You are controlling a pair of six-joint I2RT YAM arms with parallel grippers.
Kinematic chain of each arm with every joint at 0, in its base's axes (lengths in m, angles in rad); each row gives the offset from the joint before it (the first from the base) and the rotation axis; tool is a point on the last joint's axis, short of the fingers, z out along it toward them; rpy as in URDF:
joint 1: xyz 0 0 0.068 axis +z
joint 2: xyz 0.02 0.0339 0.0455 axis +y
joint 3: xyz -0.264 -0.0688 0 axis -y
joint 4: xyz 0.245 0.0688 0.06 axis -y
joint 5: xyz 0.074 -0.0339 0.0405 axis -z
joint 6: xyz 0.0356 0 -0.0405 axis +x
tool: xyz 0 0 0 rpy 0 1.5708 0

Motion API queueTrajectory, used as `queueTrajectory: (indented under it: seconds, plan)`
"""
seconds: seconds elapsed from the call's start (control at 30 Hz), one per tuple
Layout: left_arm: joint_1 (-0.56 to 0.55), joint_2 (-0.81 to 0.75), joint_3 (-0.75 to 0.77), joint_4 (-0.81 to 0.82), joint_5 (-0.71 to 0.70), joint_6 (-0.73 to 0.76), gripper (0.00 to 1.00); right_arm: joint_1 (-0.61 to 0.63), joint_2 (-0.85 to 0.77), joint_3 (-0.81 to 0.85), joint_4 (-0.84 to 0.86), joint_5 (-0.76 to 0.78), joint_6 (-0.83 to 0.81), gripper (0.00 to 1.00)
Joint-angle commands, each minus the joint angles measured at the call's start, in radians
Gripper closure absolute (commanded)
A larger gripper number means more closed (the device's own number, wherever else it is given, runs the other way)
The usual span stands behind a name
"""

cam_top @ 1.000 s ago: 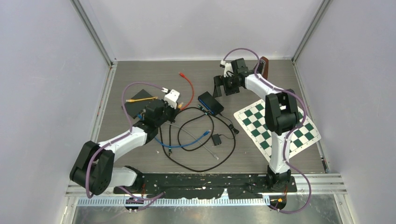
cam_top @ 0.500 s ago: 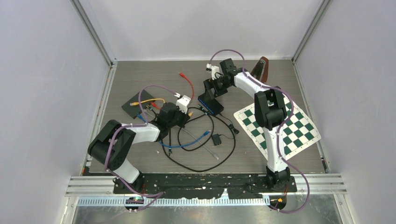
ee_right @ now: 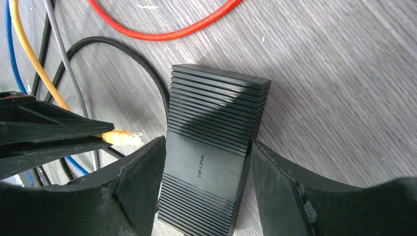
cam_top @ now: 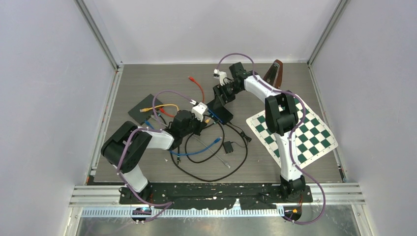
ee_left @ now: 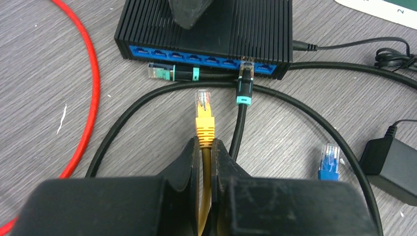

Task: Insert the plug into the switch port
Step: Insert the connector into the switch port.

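Note:
The black switch [ee_left: 206, 29] lies with its blue port row [ee_left: 206, 60] facing my left gripper [ee_left: 207, 145]. That gripper is shut on the yellow cable just behind its yellow plug [ee_left: 205, 118]. The plug points at the ports and hangs a short way in front of them, touching nothing. My right gripper [ee_right: 209, 147] straddles the switch [ee_right: 211, 152] from above, with its fingers still open. From overhead the switch [cam_top: 222, 116] sits under the right gripper [cam_top: 220, 101], and the left gripper [cam_top: 200, 118] is just to its left.
A black cable with a teal boot [ee_left: 245, 83] lies in front of one port, and another teal-boot plug [ee_left: 169, 73] lies loose before the ports. A red cable [ee_left: 91, 98], a blue plug [ee_left: 329, 160], a power adapter [ee_left: 393, 167] and a chessboard mat [cam_top: 295, 132] are nearby.
My right arm swung left from the back of the table down over the switch, and its jaws narrowed above it. The left arm carried the yellow plug rightward up to the switch.

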Motion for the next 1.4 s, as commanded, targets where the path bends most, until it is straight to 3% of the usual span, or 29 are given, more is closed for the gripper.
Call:
queueTrajectory:
  seconds: [0.0, 0.53, 0.9, 1.37]
  plan:
    - [-0.009, 0.024, 0.058, 0.096, 0.006, 0.008, 1.00, 0.002, -0.006, 0.016, -0.023, -0.091, -0.033, 0.30]
    - [-0.018, 0.080, 0.126, 0.022, 0.036, -0.015, 1.00, -0.018, -0.016, 0.023, -0.059, -0.163, -0.056, 0.31]
    - [-0.025, 0.032, 0.135, -0.084, -0.015, 0.016, 1.00, -0.019, 0.020, 0.052, -0.096, -0.144, -0.070, 0.30]
    - [-0.025, 0.086, 0.169, -0.014, 0.041, 0.000, 1.00, -0.018, 0.057, 0.081, -0.168, -0.196, -0.096, 0.32]
